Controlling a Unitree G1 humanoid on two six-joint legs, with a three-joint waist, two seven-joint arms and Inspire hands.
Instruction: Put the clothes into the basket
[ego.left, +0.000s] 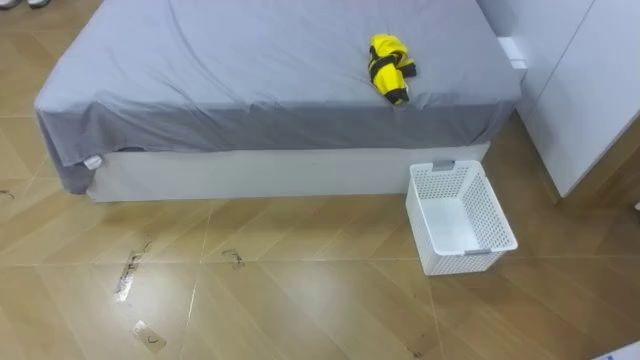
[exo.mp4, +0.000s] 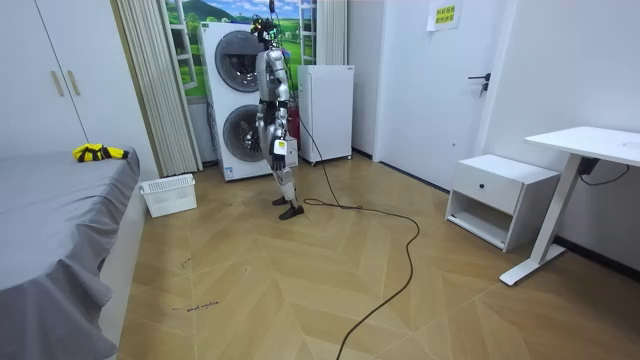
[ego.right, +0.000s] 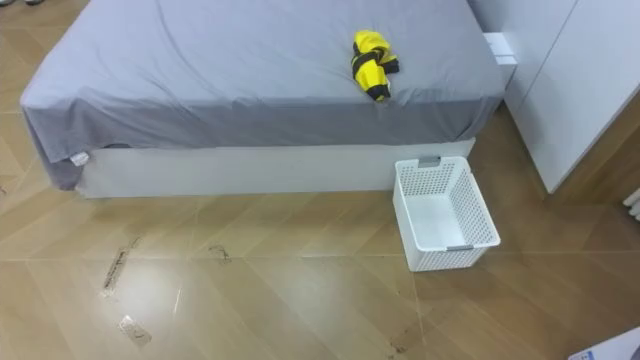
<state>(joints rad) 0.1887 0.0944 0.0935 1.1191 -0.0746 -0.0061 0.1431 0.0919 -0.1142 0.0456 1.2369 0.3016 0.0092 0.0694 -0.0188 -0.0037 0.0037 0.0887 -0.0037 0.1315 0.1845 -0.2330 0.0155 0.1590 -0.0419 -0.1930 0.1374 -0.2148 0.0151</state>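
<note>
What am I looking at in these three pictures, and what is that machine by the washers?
It is a humanoid robot on two legs, with two arms and hands. Two pictures come from the cameras in its head, looking down: a bed with a grey sheet, a yellow and black garment lying on it, and a white perforated basket standing empty on the wood floor beside the bed. The third comes from a camera in the room: the robot stands before the stacked washing machines, apart from the bed, its left hand hanging at its side. Nothing is held; the garment is on the bed, not yet in the basket.
</note>
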